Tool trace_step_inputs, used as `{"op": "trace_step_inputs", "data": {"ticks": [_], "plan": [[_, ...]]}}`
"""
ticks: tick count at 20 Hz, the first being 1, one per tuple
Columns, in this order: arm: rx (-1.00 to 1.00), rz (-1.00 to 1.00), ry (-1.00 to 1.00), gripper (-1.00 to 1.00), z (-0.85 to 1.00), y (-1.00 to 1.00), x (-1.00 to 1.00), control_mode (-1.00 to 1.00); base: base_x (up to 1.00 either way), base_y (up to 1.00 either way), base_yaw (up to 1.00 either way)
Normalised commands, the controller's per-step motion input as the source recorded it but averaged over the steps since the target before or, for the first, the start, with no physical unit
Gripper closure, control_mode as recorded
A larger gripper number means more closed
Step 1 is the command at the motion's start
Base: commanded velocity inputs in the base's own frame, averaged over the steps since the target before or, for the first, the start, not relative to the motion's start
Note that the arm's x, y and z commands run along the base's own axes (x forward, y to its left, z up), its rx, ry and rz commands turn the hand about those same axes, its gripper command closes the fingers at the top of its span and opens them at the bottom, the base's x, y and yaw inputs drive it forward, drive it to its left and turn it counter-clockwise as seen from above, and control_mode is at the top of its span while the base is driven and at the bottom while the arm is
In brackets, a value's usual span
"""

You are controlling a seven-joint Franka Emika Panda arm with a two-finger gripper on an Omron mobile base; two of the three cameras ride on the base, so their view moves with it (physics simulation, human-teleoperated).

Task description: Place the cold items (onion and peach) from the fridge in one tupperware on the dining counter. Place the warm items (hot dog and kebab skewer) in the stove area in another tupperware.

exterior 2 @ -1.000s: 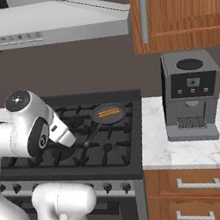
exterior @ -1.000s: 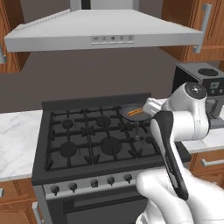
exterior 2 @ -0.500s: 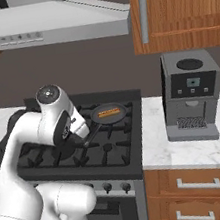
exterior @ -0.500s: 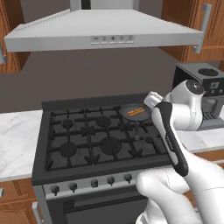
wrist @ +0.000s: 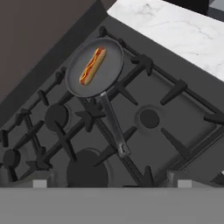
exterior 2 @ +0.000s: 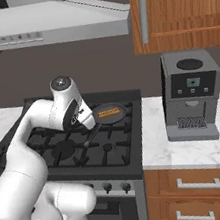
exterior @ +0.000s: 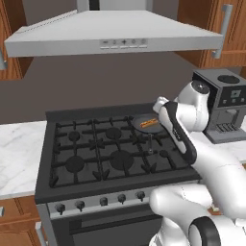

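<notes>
- The hot dog (wrist: 92, 66) lies in a dark frying pan (wrist: 111, 52) on the rear right burner of the black gas stove (exterior: 77, 144), at the corner nearest the back wall.
- The pan's handle (wrist: 113, 124) runs forward from the pan over the grates toward the middle of the stove; nothing lies on or across it.
- A grey range hood (exterior: 115, 36) hangs above the stove, well clear of the pan.
- A coffee machine (exterior 2: 191, 96) stands on the marble worktop (exterior 2: 189, 147) to the right of the stove, apart from the pan, with wooden cupboards (exterior 2: 181, 9) above it.
- Marble worktop also continues to the left of the stove.
- A row of knobs (exterior: 101, 202) runs along the stove front.
- The white arm (exterior 2: 38, 124) reaches up from the base and bends forward over the right half of the stove, its wrist held above and just in front of the pan.
- The hand camera looks down on the pan from a height, with clear air between.
- The two fingers stand spread wide and hold nothing; only their tips show at the bottom edge of the hand view.
- In the left base view the arm covers the right rim of the pan, and the hot dog is a small orange streak.
- In both base views the wrist hides the fingers.
</notes>
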Motion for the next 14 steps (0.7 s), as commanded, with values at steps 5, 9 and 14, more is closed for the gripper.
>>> {"op": "trace_step_inputs", "data": {"ticks": [5,9,14], "plan": [[0.01,0.0,0.12,-1.0,-0.31,-0.1,0.51,-1.0,0.0,0.0,0.0],[0.04,0.0,0.16,-1.0,-0.26,-0.12,0.56,-1.0,0.0,0.0,0.0],[0.03,0.0,0.14,-1.0,-0.29,-0.12,0.51,-1.0,0.0,0.0,0.0]]}}
